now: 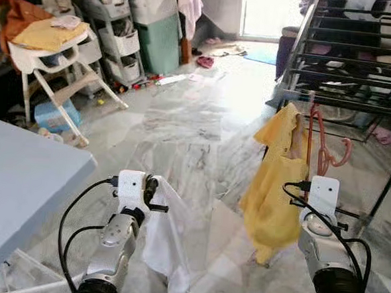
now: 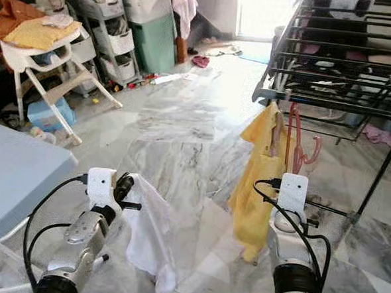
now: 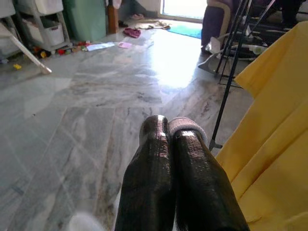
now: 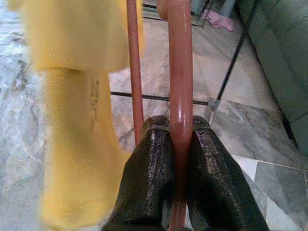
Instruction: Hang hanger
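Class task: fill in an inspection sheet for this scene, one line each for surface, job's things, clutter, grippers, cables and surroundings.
Surface: grey marble floor, glare near the doorway.
Job's things: pink hanger beside a yellow garment; black drying rack ahead on the right.
Clutter: toys and papers on the floor by the shelves; clothes heaped on a white high chair.
Grippers: right gripper shut on the hanger's bar; left gripper, fingers together, a white cloth hanging from it.
Cables: black cables looping along both forearms.
Surroundings: light blue table at the left.
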Controlling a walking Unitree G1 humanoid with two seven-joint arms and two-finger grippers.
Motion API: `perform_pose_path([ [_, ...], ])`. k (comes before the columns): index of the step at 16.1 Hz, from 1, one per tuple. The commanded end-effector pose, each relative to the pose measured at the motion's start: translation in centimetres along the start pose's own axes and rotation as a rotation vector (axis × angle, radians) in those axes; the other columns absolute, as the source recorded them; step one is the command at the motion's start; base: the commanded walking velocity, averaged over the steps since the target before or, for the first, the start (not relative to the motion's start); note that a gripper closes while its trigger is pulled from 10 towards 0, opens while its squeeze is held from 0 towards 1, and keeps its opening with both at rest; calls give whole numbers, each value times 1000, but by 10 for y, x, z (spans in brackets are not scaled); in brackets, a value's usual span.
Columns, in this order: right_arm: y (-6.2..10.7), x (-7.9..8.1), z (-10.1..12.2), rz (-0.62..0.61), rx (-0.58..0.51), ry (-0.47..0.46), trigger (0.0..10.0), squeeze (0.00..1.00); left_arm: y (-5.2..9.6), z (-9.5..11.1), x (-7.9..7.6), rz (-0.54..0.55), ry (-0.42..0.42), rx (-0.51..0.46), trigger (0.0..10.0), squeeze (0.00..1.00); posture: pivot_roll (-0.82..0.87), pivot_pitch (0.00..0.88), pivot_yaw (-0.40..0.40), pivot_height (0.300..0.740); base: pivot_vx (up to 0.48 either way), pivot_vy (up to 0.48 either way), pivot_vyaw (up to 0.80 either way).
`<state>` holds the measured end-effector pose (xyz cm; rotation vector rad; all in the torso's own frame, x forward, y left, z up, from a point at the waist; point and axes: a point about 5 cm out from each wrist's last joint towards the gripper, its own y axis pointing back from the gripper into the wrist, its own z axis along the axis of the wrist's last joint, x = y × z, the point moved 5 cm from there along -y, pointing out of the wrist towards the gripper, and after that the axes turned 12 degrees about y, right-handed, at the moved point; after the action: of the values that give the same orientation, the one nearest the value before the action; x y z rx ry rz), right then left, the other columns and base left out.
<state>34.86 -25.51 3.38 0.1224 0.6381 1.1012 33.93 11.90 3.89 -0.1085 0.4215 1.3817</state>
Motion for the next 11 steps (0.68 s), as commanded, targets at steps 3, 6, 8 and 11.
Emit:
perform_pose_path([
  [3,-1,-2,4,-3,-8,-6,10000,0,-3,9,-4,-9,-13,-33,10000,0,-156,0,102,740,0,-375,0],
  [6,-1,-1,3,1,-5,-8,10000,0,-2,9,-3,-6,-3,-34,10000,0,-156,0,104,740,0,-154,0],
  [8,-2,2,3,26,2,0,10000,0,-2,9,-1,3,14,-34,10000,0,-158,0,105,740,0,0,0],
  [11,-1,13,-1,86,34,44,10000,0,-3,8,-1,3,6,-27,10000,0,-157,0,101,740,0,0,0],
])
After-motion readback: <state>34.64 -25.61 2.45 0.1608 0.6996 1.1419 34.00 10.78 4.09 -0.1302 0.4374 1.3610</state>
